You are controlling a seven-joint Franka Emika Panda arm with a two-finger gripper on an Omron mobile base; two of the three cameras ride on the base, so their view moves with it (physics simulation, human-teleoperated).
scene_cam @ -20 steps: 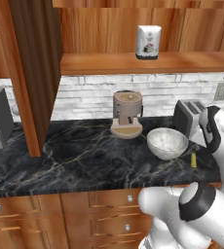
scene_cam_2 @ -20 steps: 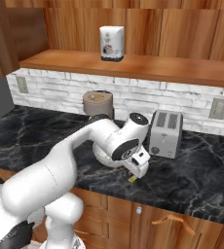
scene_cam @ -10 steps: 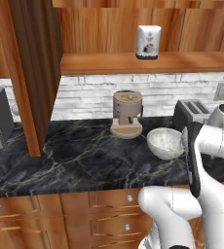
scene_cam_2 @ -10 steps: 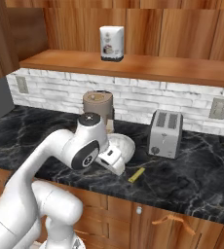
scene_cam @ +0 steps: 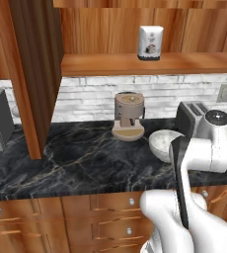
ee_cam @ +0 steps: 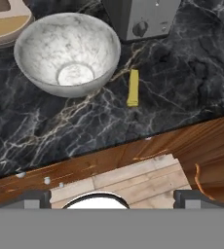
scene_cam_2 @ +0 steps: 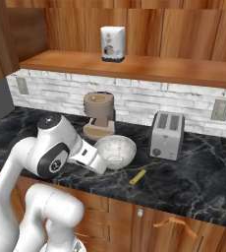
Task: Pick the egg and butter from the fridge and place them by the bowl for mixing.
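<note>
The black marble counter (scene_cam_2: 193,167) is spanning the middle of both base views, with wooden drawers below it and a wooden shelf (scene_cam_2: 134,66) running across the upper part. The gripper (ee_cam: 111,197) is standing spread wide at the bottom of the hand view, holding nothing and touching nothing, its two dark tips (ee_cam: 33,198) sitting far apart above the drawer fronts. In the right base view the white arm is crossing the left half of the frame and covering the bowl's left rim.

The silver toaster (scene_cam_2: 167,135) is standing right of centre there, against the brick backsplash. The brown coffee machine (scene_cam_2: 99,114) is standing left of it. The white bowl (scene_cam_2: 116,151) is sitting in front of the two, near the counter's front edge. A white bag (scene_cam_2: 112,44) is resting on the shelf.

The butter (scene_cam_2: 138,177) is lying flat on the counter just beside the bowl, to its lower right, apart from it; in the hand view the butter (ee_cam: 133,88) is sitting right of the bowl (ee_cam: 67,53), below the toaster, whose top is cut off.
</note>
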